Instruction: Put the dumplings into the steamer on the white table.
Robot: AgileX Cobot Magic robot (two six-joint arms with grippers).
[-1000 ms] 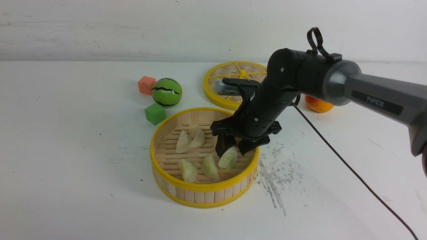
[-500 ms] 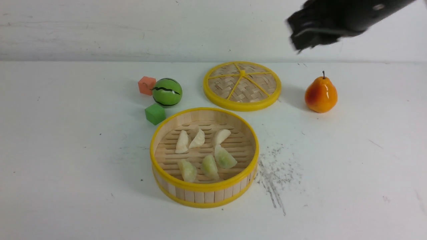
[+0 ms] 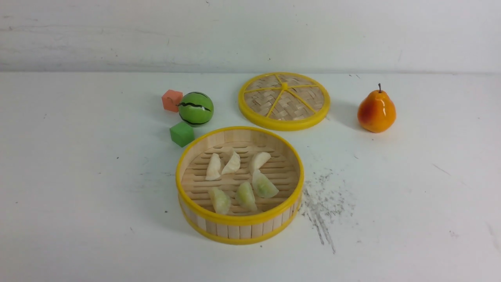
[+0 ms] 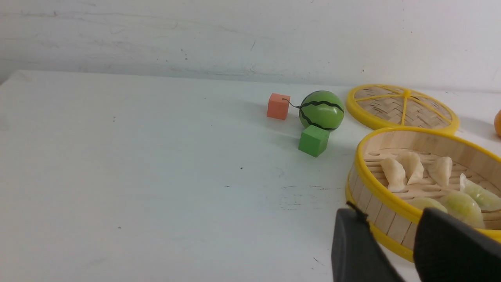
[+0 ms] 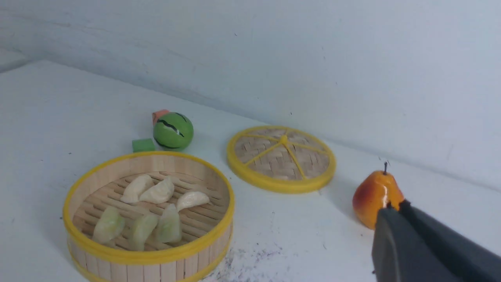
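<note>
Finishing well means keeping both arms clear: all six dumplings (image 3: pixel 238 178) lie inside the steamer (image 3: pixel 239 219), mid-table. Right hand (image 5: pixel 395 243) is pressed together, empty, raised well clear of the pear (image 5: pixel 373 196); left hand (image 4: pixel 391 250) hangs partly spread, empty, well clear of the steamer. White table (image 3: pixel 78 196) is scuffed with grey scratches (image 3: pixel 323 211); plain white wall (image 3: pixel 156 35) behind.

- The steamer (image 5: pixel 148 256) stood on the white table (image 5: pixel 47 113) with six dumplings (image 5: pixel 158 194) lying on its slatted floor.
- A woven lid (image 5: pixel 282 158) lay flat beyond it, apart from it.
- A striped green ball (image 5: pixel 173 131), a green cube (image 5: pixel 143 145) and an orange block (image 5: pixel 159 114) sat grouped nearby.
- The right gripper (image 5: pixel 395 213), empty, jaws pressed together, was held up well away from an orange pear (image 5: pixel 372 197).
</note>
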